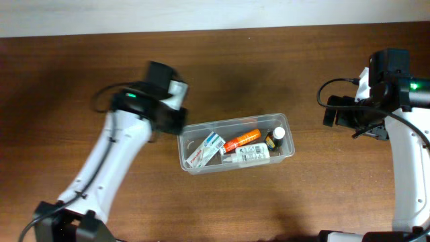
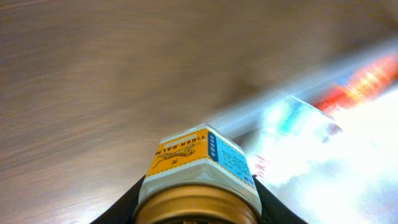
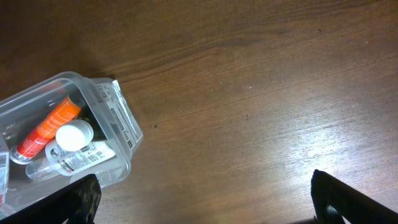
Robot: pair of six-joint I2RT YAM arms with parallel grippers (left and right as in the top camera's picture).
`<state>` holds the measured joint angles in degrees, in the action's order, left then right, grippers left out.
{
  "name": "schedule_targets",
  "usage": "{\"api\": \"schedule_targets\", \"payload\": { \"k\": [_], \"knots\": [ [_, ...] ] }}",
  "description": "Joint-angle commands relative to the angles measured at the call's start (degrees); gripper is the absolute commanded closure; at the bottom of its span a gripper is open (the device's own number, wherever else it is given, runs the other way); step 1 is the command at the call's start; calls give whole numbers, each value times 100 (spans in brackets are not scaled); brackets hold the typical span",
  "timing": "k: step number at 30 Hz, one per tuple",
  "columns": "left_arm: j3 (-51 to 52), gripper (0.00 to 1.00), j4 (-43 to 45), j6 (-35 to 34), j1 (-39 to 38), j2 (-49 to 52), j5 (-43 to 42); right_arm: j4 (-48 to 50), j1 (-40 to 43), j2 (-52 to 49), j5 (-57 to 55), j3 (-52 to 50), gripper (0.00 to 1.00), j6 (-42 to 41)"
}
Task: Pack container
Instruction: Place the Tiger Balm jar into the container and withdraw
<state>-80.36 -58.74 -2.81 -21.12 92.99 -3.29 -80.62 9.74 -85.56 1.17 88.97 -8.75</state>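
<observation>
I'm clamping the Tiger Balm jar (image 2: 199,158) in my left gripper (image 1: 169,115), hovering just beside the container (image 1: 228,124), at its left end, probably for dropping in. Container is sitting on the counter (image 1: 67,67), partly filled. Right gripper (image 3: 205,199) is gaping wide, well apart from the container, out of the way.

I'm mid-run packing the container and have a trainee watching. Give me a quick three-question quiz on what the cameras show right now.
1. True or false: the left hand is gripping a Tiger Balm jar.
2. Relative to the container, the orange tube lies: A) inside it; B) beside it; C) underneath it.
3. Fill in the blank: the right hand is empty and its jaws are ___.

Key: 1 true; 2 A; 3 open.
</observation>
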Motion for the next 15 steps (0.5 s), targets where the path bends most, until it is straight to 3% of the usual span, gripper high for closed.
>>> {"api": "schedule_targets", "payload": {
  "k": [1, 10, 14, 15],
  "knots": [
    [83, 64, -22, 116, -841, -63, -125, 4, 42, 4, 11, -31, 0, 42],
    [131, 62, 431, 105, -2070, 420, 219, -7, 42, 4, 13, -31, 0, 42],
    [131, 49, 542, 107, -2111, 750, 219, -11, 42, 4, 13, -31, 0, 42],
    [131, 41, 586, 109, -2111, 833, 221, -11, 42, 4, 13, -31, 0, 42]
  ]
}}
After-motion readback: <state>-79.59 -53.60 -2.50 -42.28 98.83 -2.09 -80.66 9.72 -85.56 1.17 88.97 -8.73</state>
